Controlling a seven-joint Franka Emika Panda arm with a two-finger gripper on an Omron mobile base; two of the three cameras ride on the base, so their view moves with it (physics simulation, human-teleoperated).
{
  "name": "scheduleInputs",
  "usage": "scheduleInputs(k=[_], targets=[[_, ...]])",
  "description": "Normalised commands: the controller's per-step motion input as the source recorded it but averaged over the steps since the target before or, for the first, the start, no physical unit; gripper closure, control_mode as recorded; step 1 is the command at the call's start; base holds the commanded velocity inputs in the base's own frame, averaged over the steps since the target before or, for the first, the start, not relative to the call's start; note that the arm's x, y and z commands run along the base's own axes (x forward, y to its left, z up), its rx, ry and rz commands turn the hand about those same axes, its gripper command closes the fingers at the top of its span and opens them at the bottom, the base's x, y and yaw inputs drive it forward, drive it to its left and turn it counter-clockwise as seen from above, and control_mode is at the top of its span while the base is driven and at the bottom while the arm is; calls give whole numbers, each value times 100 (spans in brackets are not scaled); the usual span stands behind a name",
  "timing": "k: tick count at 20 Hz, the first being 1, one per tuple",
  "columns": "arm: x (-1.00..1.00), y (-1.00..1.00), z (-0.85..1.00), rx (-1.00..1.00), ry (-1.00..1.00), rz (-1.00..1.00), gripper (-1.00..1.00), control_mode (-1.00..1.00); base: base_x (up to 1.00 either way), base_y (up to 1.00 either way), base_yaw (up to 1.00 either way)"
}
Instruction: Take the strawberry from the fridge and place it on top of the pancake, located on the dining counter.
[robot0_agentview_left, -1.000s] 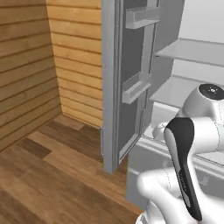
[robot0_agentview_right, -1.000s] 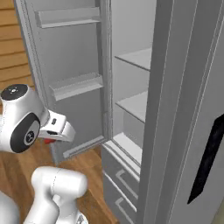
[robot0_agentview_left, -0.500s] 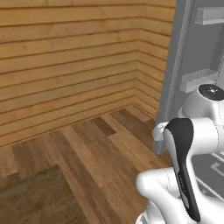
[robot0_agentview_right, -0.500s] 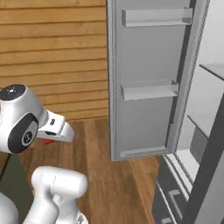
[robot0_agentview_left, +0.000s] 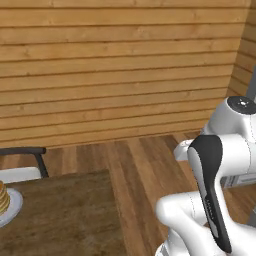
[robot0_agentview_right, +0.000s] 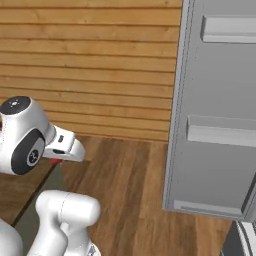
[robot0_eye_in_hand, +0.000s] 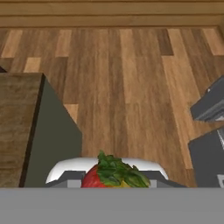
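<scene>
**Item count**

One strawberry (robot0_eye_in_hand: 111, 175), red with green leaves. One stack of pancakes (robot0_agentview_left: 3, 196) on one white plate (robot0_agentview_left: 13, 206), the layers too cropped to count. One dining counter (robot0_agentview_left: 65, 215). One chair (robot0_agentview_left: 22, 160) behind it. One open fridge door (robot0_agentview_right: 220, 110) carrying two door shelves (robot0_agentview_right: 222, 131). One robot arm (robot0_agentview_left: 215, 170).

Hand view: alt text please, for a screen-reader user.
A red strawberry with green leaves sits gripped in the gripper at the bottom of the picture, above a wood floor. A corner of the dark-brown dining counter lies left; grey fridge parts right.
</scene>
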Motion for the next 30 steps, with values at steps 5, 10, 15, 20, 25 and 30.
scheduleInputs(k=[5,10,15,20,25,30], targets=[[0,0,0,0,0,0,100,100,91,25,11],[0,0,0,0,0,0,100,100,100,0,2],[0,0,0,0,0,0,100,100,100,0,0],[0,0,0,0,0,0,100,100,100,12,0],[0,0,0,0,0,0,100,100,100,19,0],[0,0,0,0,0,0,100,100,100,32,-1]])
